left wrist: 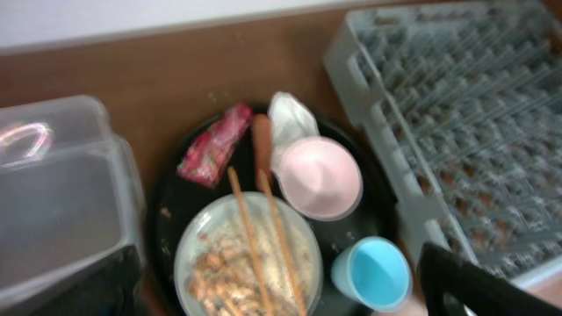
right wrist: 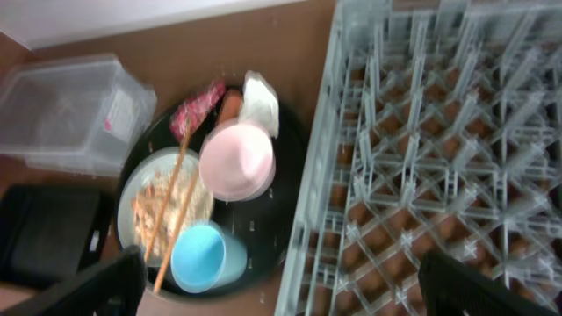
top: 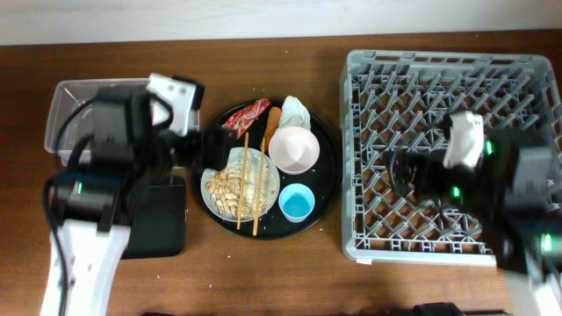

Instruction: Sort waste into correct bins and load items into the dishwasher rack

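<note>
On a round black tray lie a red wrapper [top: 248, 116], an orange carrot piece [top: 273, 118], a white napkin [top: 295, 110], a pale pink bowl [top: 293, 148], a blue cup [top: 297, 203] and a pale dish [top: 219, 189] of rice scraps with two chopsticks [top: 246, 171] across it. The grey rack [top: 448, 70] stands to the right. The clear tub [top: 75, 110] and the shallow black tray [top: 162, 219] are to the left. My left gripper [left wrist: 272, 294] is open and empty above the dish. My right gripper [right wrist: 281, 281] is open and empty over the rack's left side.
The round black tray [top: 327, 180] sits between the bins and the rack, close to the rack's left wall. My left arm covers part of the clear tub and the shallow black tray. Brown tabletop [top: 263, 281] shows along the front.
</note>
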Available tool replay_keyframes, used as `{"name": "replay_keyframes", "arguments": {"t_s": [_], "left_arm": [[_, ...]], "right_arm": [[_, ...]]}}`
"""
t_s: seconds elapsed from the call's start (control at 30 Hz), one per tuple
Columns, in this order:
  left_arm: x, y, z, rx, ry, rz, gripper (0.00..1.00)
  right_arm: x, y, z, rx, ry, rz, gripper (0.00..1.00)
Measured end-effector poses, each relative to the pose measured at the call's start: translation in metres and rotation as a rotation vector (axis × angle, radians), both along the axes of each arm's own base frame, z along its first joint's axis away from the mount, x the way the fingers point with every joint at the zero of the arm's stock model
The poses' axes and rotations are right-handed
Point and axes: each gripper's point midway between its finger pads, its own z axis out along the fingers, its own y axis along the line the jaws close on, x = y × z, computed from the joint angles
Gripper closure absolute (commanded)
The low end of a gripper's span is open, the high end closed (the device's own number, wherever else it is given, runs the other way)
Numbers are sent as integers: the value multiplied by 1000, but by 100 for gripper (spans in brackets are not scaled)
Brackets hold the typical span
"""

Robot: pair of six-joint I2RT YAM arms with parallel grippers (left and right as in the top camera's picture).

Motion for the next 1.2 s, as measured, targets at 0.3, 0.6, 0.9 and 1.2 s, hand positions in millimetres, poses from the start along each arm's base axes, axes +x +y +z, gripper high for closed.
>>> {"name": "replay_keyframes", "arguments": {"t_s": [0.3, 0.6, 0.9, 1.2], "left_arm": [[10, -65, -141, 150, 495, -121, 49], [11, -57, -221, 305, 713, 136, 57], [-35, -111, -168, 217, 649, -77, 55], [-56, -124, -238, 278, 643, -137, 87]], "right_arm": [[23, 12, -48, 47, 329, 36, 2], [2, 26, -55, 54, 414, 83, 25], [15, 47, -84, -19, 467, 68, 16], [15, -11, -91, 8, 532, -134, 12]]}}
